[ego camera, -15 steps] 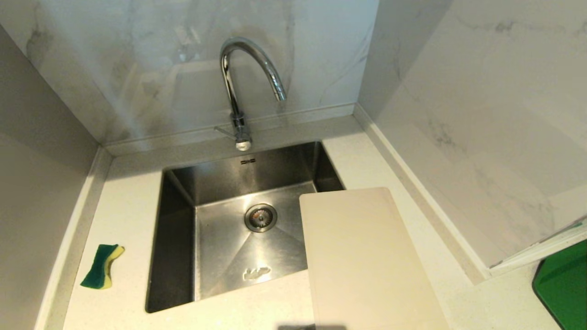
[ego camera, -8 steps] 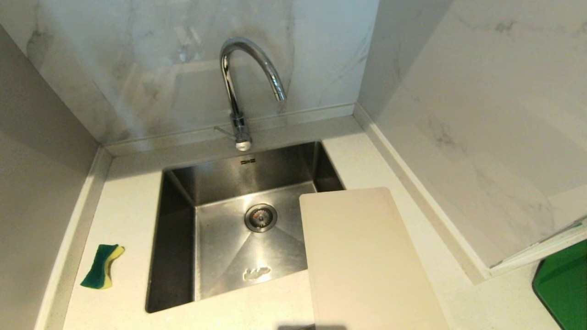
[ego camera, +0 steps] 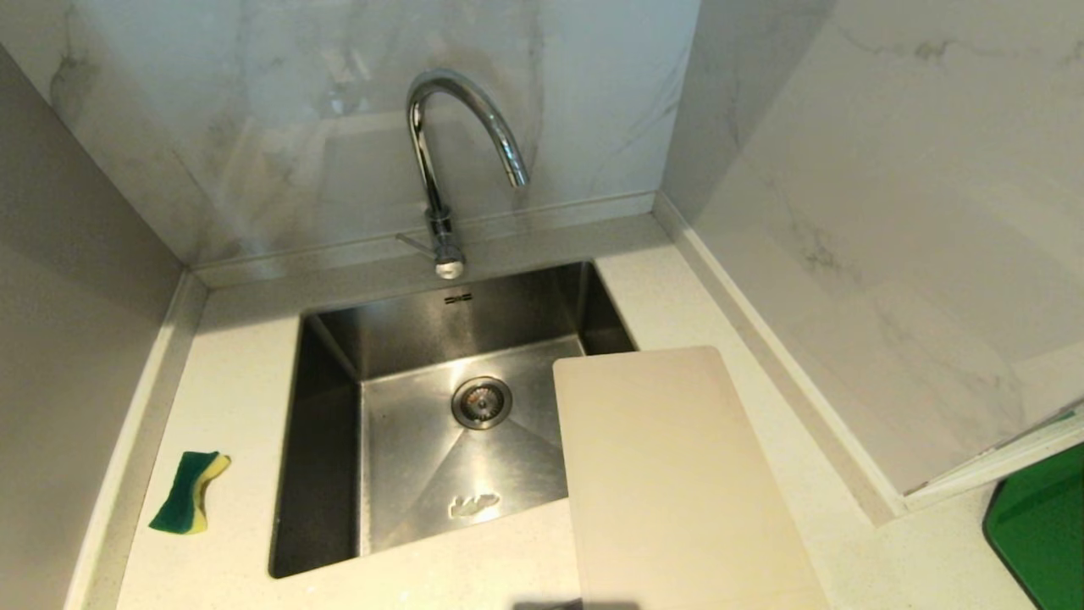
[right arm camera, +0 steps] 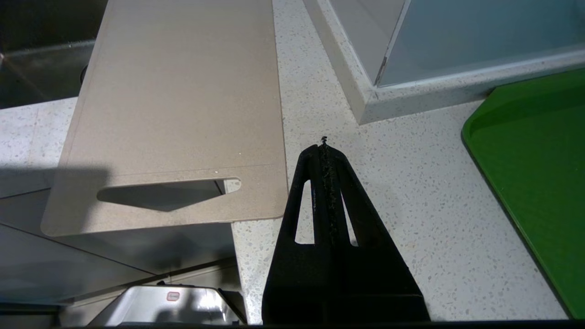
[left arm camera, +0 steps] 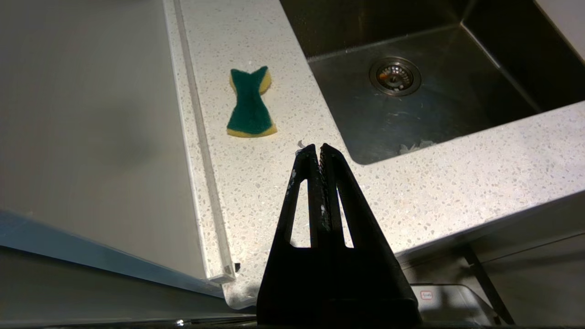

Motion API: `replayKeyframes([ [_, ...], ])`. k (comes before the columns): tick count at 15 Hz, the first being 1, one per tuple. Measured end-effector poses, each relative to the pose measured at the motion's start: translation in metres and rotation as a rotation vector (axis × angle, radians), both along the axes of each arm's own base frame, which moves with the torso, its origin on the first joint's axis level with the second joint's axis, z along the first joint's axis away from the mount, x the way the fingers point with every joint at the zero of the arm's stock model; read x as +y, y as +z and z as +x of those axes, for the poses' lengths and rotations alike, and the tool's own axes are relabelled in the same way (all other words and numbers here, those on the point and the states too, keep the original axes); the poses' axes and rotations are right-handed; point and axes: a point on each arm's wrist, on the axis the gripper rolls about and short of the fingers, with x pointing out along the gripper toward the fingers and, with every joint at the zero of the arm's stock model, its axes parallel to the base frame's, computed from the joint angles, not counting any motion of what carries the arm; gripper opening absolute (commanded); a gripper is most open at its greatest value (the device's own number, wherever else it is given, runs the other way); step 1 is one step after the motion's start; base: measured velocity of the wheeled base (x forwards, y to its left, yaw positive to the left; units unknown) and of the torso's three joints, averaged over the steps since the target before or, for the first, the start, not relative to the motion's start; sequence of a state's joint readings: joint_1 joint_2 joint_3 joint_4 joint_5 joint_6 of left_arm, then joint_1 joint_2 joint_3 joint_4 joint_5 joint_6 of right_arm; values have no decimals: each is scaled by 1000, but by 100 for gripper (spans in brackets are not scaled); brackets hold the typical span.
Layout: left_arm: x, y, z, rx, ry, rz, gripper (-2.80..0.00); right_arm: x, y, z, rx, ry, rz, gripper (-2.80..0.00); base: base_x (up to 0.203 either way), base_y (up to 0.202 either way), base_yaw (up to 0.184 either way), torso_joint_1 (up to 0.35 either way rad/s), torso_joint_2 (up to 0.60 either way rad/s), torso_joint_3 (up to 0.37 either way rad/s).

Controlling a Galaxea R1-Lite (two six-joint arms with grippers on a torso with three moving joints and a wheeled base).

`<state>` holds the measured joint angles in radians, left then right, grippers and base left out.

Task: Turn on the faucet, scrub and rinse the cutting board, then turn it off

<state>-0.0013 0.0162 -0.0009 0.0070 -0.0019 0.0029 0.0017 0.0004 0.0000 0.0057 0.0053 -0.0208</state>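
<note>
Your cutting board [ego camera: 677, 483] lies flat at the lower right of the head view, its far end overhanging the sink [ego camera: 326, 474], with the faucet [ego camera: 440, 169] standing at upper centre behind the basin. Your right gripper [right arm camera: 324, 148] hovers over the tabletop [right arm camera: 411, 205] just beside the board's handle end, fingers pressed together and empty. Your left gripper [left arm camera: 317, 151], likewise closed on nothing, hangs over the sink's near corner, apart from the green sponge [left arm camera: 250, 103].

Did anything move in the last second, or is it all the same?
Nothing visibly changed. The faucet shows no water running, the cutting board lies across the sink's right edge, and the sponge sits on the counter to its left.
</note>
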Motion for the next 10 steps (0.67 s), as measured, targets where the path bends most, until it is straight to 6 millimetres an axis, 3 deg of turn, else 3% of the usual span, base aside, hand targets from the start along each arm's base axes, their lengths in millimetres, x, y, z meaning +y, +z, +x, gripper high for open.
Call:
replayKeyframes([
  [10,0,0,-1,-15,0,-14,-280,0,0,0,-1,-6,30,-280,0,0,0,0,0,0],
])
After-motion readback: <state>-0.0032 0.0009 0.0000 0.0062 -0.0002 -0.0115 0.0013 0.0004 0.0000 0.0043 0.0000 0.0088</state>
